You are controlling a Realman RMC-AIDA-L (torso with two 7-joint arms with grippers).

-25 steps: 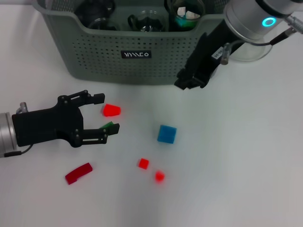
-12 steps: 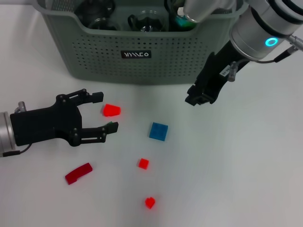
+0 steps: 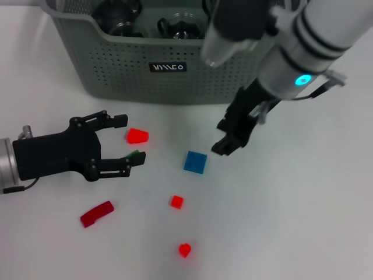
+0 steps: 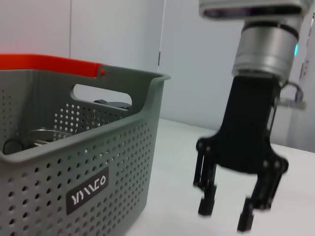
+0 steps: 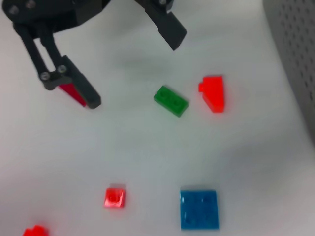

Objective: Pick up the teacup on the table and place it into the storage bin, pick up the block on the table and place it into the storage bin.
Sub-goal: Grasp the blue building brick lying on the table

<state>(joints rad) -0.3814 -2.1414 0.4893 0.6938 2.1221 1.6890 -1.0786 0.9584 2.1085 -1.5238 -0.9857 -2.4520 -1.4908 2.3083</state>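
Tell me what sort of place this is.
Probably a robot test bench: a plain white table, a perforated grey-green plastic storage bin holding glassware, and small scattered plastic bricks like the blue square block.

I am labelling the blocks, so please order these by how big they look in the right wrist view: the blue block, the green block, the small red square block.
1. Blue block, clearly the largest.
2. Green block, noticeably smaller.
3. Small red square block, the smallest.

All three lie flat on the table, so camera nearness hardly affects the order.
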